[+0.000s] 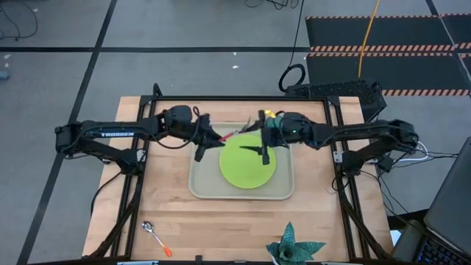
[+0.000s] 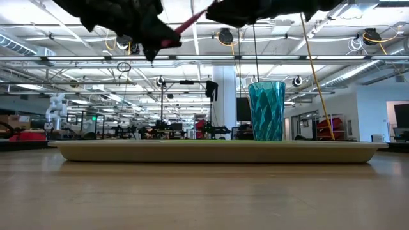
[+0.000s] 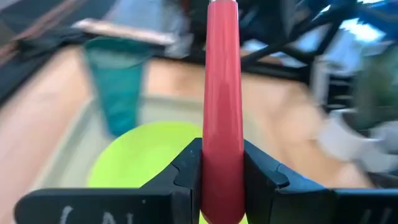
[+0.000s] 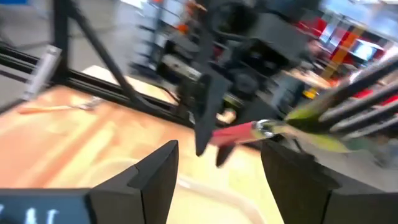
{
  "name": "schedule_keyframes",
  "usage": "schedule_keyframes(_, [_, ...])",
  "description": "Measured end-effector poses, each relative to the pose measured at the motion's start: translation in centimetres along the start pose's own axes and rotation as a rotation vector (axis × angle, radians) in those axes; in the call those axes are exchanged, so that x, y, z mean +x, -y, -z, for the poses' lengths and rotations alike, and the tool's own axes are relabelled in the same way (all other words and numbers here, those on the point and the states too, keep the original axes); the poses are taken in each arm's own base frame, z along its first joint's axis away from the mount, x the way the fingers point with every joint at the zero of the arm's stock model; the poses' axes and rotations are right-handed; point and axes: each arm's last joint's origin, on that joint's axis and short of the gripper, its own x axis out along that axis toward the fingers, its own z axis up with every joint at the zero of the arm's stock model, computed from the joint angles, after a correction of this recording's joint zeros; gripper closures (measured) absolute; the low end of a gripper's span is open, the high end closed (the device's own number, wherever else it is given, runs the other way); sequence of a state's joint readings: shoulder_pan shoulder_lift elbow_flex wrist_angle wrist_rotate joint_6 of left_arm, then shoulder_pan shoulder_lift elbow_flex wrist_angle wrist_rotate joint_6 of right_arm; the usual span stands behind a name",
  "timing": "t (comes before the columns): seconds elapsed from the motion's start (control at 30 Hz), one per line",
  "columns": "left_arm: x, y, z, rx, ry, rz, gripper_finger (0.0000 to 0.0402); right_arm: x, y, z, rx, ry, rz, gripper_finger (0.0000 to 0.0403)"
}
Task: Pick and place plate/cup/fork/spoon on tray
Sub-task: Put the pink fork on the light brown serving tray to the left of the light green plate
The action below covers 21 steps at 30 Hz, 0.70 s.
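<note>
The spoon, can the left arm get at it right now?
Probably not yet: the left gripper is shut on the fork over the tray. The spoon lies unobstructed near the table's front left.

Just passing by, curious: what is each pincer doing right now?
Left pincer: closed on the fork, above the tray.
Right pincer: open, holding nothing.

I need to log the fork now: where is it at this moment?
In the high view the fork is in the air over the back middle of the tray, by the plate's far edge, its red handle clamped in the left gripper.
</note>
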State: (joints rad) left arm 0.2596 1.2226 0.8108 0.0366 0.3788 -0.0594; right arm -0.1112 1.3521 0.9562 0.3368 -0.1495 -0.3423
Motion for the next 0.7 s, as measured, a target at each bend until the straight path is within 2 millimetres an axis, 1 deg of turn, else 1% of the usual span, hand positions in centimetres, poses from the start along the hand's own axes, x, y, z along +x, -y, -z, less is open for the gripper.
schedule_keyframes(0.2, [-1.4, -0.5, 0.9, -0.07, -0.104, -0.336, 0.0326, -2.5, 0.5, -1.1, 0.047, -0.087, 0.159, 0.0183])
schedule_keyframes(0.33, [-1.8, -0.9, 1.7, -0.189, -0.148, -0.5, 0.0326, -3.6, 0.9, -1.8, 0.056, -0.103, 0.257, 0.0184])
schedule_keyframes(0.53, [-2.2, -1.1, 3.7, -0.447, -0.271, -0.665, 0.0326, -4.9, 1.4, -2.7, -0.056, -0.112, 0.401, 0.0184])
schedule_keyframes(0.6, [-2.4, -1.1, 4.3, -0.539, -0.303, -0.702, 0.0326, -5.1, 1.5, -2.7, -0.059, -0.129, 0.43, 0.0184])
schedule_keyframes(0.7, [-2.4, -0.8, 4.9, -0.632, -0.329, -0.748, 0.0326, -5.1, 1.5, -2.4, -0.075, -0.174, 0.459, 0.0184])
